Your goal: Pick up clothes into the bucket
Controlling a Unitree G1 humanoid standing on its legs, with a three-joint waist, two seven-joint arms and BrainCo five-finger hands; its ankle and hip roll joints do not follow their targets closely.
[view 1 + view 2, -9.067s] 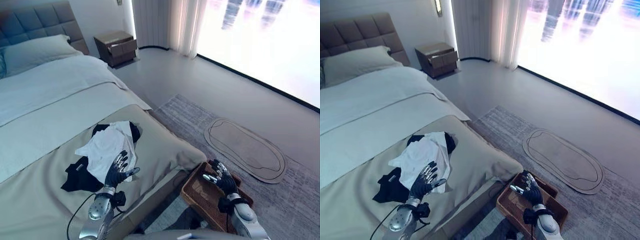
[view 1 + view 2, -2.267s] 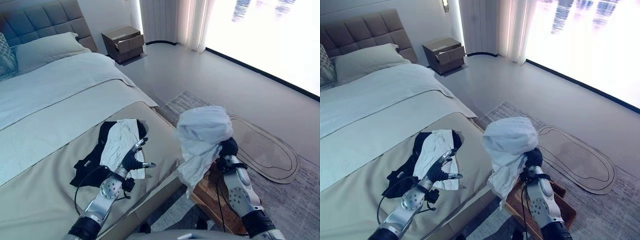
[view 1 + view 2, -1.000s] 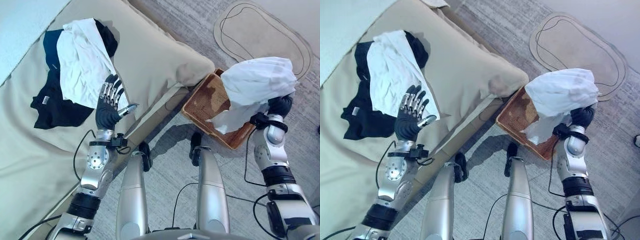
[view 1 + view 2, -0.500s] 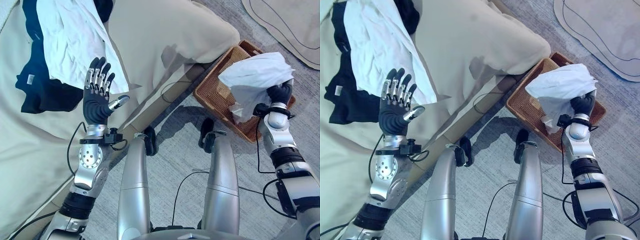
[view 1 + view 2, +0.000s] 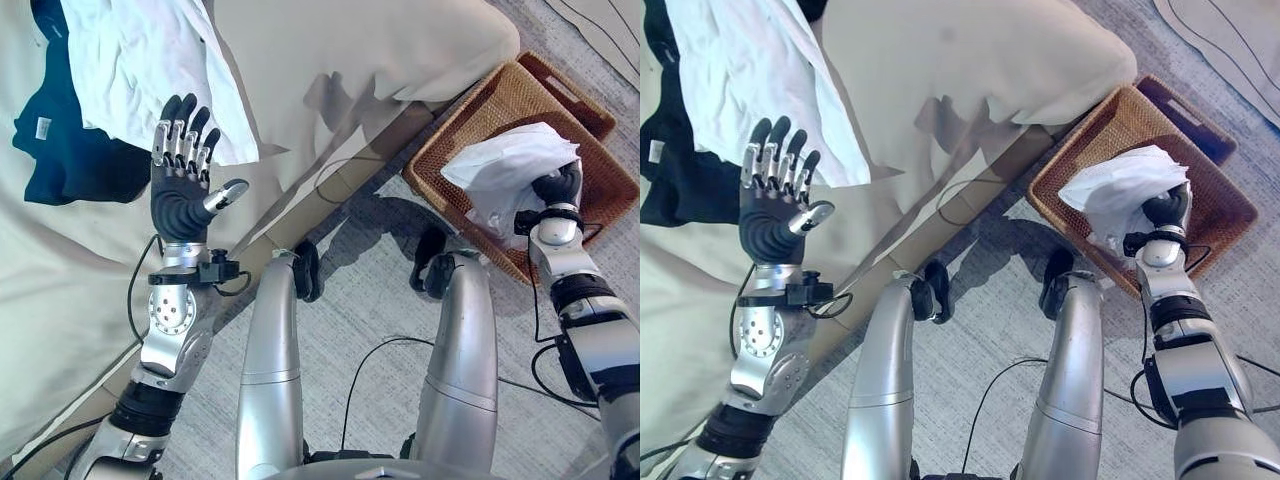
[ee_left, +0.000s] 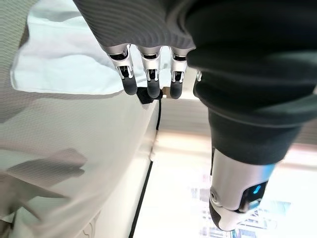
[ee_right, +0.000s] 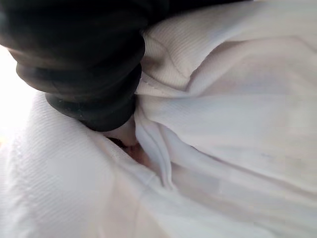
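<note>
**White garment held over the basket beside the bed**

The robot's right hand (image 5: 556, 189) sits buried in a bunched white garment (image 5: 505, 172) directly above the wicker basket (image 5: 470, 120) on the rug; its fingers grip the cloth. The bundle hangs inside the basket's rim, toward the near wall, so the coming move looks like a plain lowering or release, with little sideways travel needed. The left hand (image 5: 182, 185) is raised with fingers spread wide, holding nothing, just beside the lower edge of another white garment (image 5: 140, 70) lying over dark clothes (image 5: 60, 150) on the bed (image 5: 350, 50), the nearer arm for those.
</note>
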